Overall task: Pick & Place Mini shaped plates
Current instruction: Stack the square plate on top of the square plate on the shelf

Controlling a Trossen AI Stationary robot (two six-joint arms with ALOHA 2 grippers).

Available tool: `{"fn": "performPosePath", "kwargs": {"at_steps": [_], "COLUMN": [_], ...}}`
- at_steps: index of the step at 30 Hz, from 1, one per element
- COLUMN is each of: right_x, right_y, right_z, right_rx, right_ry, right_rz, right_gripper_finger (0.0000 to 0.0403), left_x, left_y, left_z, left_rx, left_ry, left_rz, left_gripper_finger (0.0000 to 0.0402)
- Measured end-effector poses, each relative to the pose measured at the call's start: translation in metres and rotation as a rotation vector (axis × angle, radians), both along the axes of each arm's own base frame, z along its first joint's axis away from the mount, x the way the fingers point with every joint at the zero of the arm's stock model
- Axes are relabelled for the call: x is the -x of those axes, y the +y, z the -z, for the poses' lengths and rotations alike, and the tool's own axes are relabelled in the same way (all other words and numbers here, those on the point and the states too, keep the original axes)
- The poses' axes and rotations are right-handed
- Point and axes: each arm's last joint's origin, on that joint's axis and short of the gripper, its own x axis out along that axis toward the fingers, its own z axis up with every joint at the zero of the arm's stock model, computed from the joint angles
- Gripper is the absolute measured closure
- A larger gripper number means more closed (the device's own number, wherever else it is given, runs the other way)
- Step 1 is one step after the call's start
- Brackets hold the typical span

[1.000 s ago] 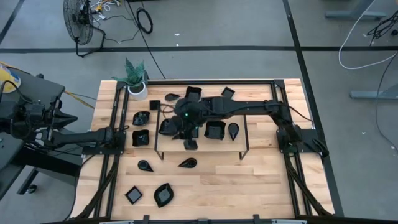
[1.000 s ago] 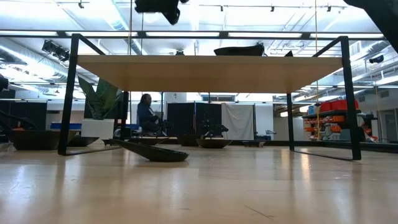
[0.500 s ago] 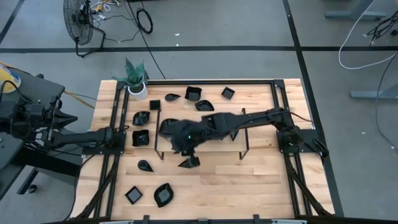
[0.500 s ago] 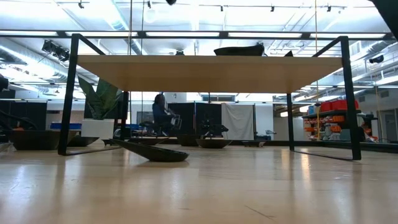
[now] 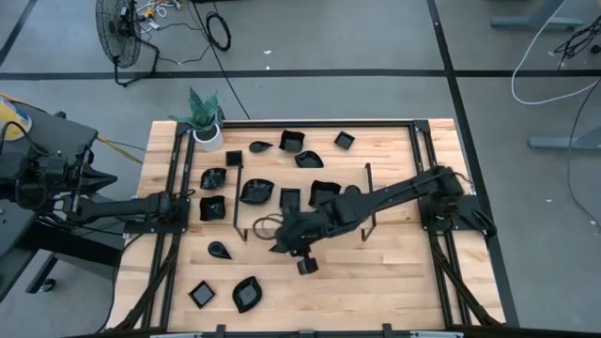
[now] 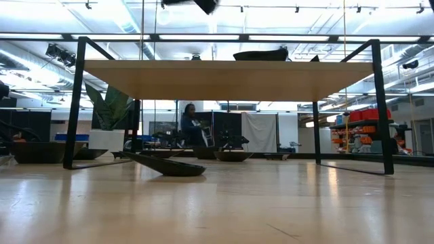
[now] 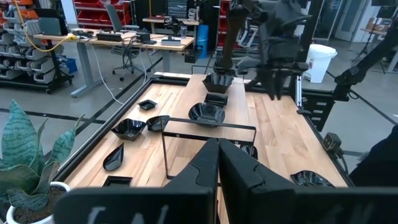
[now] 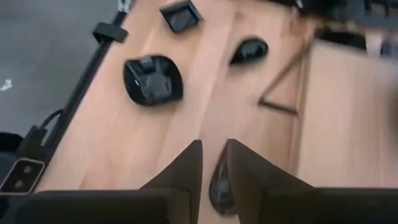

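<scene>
The right gripper (image 5: 302, 261) is partly blurring in the high view, so its fingers are hard to read there. In the right wrist view its two dark fingers (image 8: 186, 168) are standing slightly apart, empty, with a small black teardrop plate (image 8: 222, 180) showing between them on the table below; its full outline cannot be made out. In the low view only a dark blurred part of an arm is showing at the top edge, cut off by the frame.

The right arm (image 5: 394, 192) is stretching from its base at the table's right edge across the wire frame (image 5: 300, 202) toward the table's near middle, holding its gripper above the teardrop plate on the wood. The left arm (image 5: 113, 207) is lying low along the table's left edge; its gripper (image 7: 217, 163) is pointing across the table with its jaws pressed together and nothing between them.

The other plates (image 5: 246, 293) are lying scattered over the pale wooden table (image 5: 376, 282): several around the frame, a few near the left arm, and a square one (image 5: 201, 294) and a leaf one at the near left corner. A potted plant (image 5: 206, 117) is standing at the far left corner. A fan (image 5: 117, 28) is standing on the grey floor beyond the table. In the low view a person (image 6: 191, 125) is sitting far off in the room behind.
</scene>
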Motion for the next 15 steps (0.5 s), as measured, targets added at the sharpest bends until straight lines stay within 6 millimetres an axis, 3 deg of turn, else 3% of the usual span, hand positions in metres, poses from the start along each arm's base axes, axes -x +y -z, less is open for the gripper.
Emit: {"fn": "performPosePath", "kwargs": {"at_steps": [9,15], "right_x": [0.057,0.107], "right_y": [-0.039,-0.090], "right_z": [-0.013,-0.034], "right_rx": [-0.029,0.001], "right_ry": [-0.054,-0.112], "right_rz": [0.083,0.236], "right_gripper_finger": [0.0326,0.0326], "left_x": [0.000,0.000], "left_y": [0.000,0.000], "left_z": [0.000,0.000], "left_rx": [0.000,0.000], "left_ry": [-0.001,0.000], "left_rz": [0.000,0.000], "left_gripper_finger": [0.0383,0.0383]}}
